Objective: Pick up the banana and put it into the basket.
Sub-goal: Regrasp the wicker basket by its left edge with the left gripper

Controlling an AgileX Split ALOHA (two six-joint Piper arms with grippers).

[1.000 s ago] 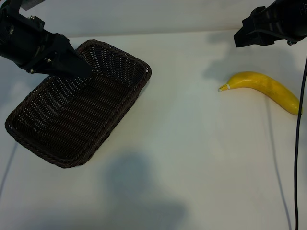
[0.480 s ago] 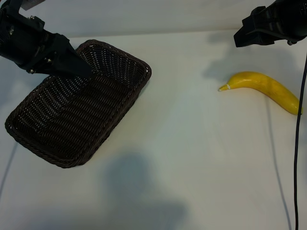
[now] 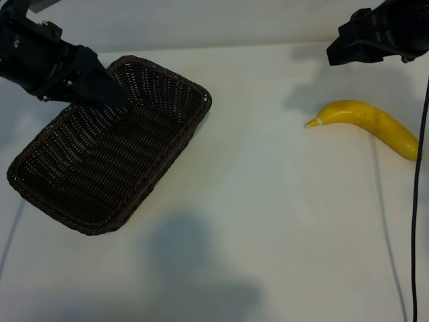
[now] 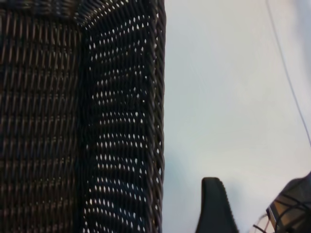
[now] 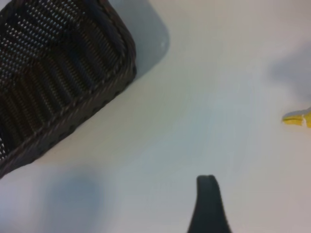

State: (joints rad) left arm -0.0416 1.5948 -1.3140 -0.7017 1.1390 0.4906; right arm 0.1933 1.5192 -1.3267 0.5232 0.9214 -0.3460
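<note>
Lying on its side on a white table, a bright yellow banana sits near the right edge of the exterior view, its pale stem tip pointing toward the middle of the table. Nothing touches it.

Well apart from it, on the left side of the table, rests a dark brown woven wicker basket. It is rectangular with rounded corners and a braided rim, set at a slant to the table's edges, and nothing lies inside it.

Above the far left part of the basket hangs the left gripper, a black shape angled downward over the weave. Its jaws stand apart and hold nothing. From the left wrist view, one dark fingertip shows over bare table just beside the basket's sloping side wall.

At the upper right, the right gripper hovers above the table, behind the banana and clear of it. Its jaws also stand apart, with nothing between them. From the right wrist view, one dark fingertip shows over bare table, with the basket's corner farther off and only the banana's stem end in sight at the frame's edge.

A thin black cable runs down the right edge of the exterior view.
</note>
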